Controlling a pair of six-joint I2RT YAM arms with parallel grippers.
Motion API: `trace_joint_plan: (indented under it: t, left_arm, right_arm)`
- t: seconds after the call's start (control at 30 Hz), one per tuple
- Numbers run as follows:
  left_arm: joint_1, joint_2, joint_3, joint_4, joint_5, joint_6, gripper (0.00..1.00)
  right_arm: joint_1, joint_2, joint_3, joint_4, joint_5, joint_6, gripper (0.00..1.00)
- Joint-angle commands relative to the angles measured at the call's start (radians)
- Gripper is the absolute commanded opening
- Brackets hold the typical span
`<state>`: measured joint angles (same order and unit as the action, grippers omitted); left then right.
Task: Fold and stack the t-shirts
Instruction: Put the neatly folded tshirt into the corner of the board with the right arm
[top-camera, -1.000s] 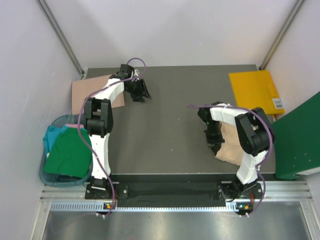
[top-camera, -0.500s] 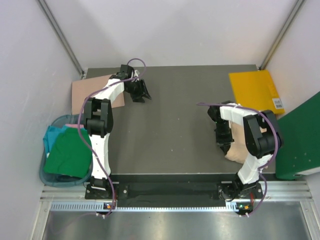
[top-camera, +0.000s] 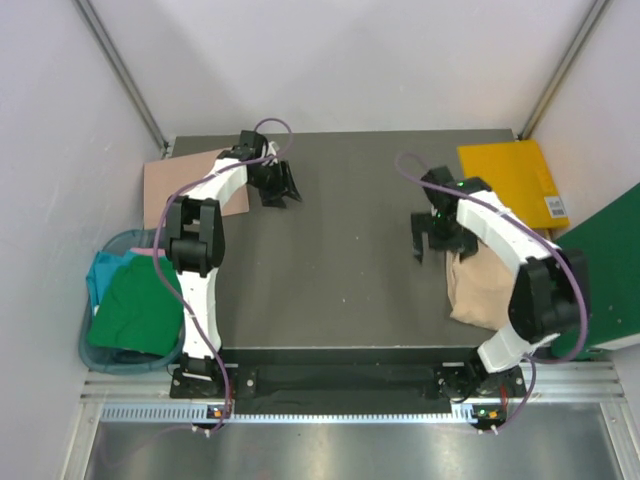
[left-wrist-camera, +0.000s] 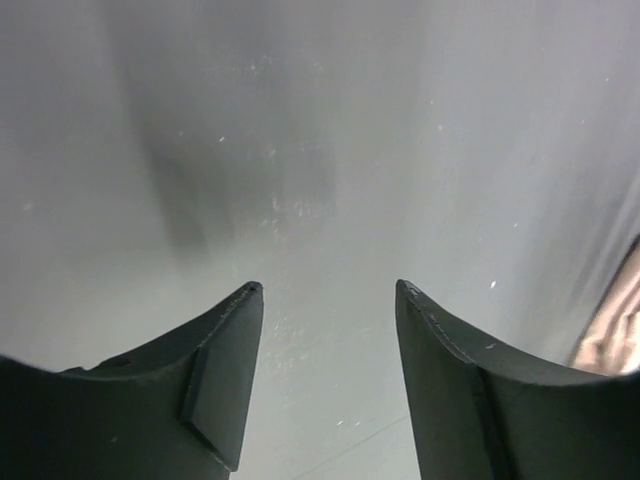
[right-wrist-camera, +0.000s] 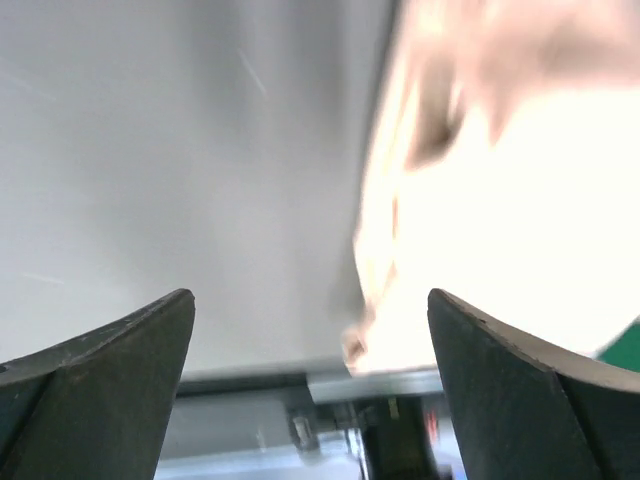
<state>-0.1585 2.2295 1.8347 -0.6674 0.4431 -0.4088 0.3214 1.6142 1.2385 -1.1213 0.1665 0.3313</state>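
Risen off the beige t-shirt (top-camera: 482, 292), which lies just nearer than the yellow board (top-camera: 508, 183), the right gripper (top-camera: 437, 240) hangs left of that board, jaws apart and empty, likely done with this fold, the left gripper (top-camera: 281, 190) likewise spread.

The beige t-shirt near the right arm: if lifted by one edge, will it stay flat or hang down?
It will probably hang down: the beige t-shirt lies fairly flat with soft folds, so it looks floppy. A push would likely bunch it rather than slide it whole.
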Motion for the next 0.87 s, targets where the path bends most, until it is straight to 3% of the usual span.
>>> trace_joint_plan:
  t: [0.0, 0.23, 0.57, 0.83]
  left_arm:
    - [0.005, -0.120, -0.008, -0.024, -0.061, 0.068, 0.61]
    - [0.004, -0.126, -0.009, -0.075, -0.119, 0.102, 0.62]
    - [0.004, -0.093, 0.035, -0.115, -0.201, 0.134, 0.62]
    - [0.005, -0.074, 0.067, -0.118, -0.236, 0.173, 0.62]
  right_arm:
    - [0.010, -0.140, 0.148, 0.178, 0.004, -0.077, 1.00]
    - [0.010, -0.191, 0.148, 0.489, -0.073, -0.153, 1.00]
    - [0.011, 0.028, 0.165, 0.846, -0.079, -0.164, 1.00]
    - [0.013, 0.208, 0.303, 0.940, -0.033, -0.141, 0.99]
